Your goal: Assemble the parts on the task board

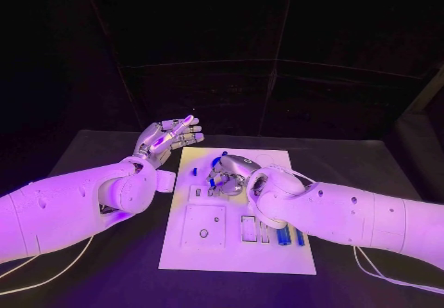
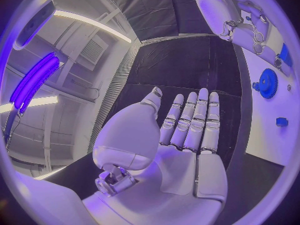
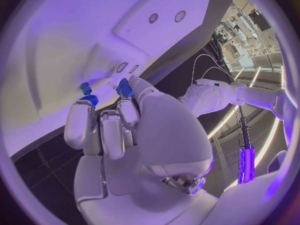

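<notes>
Your right hand point(image 1: 231, 174) is down over the middle of the task board point(image 1: 278, 253), fingers curled in, and in the right wrist view it's pinching a small blue part point(image 3: 124, 88) between its fingertips above the white board surface. Another little blue piece point(image 3: 85, 88) sits just beside those fingers on the board.

Your left hand point(image 1: 169, 139) is off the board, hovering over the black table point(image 1: 111, 144) near the board's far left corner. It's wide open, palm flat, fingers straight and side by side, holding nothing.

From the left wrist view you can see a blue gear point(image 2: 268, 83) standing on the board, with a small blue block point(image 2: 282, 121) a bit apart from it. A couple of blue strips point(image 1: 297, 237) lie in slots near the board's right edge, just next to your right forearm.
</notes>
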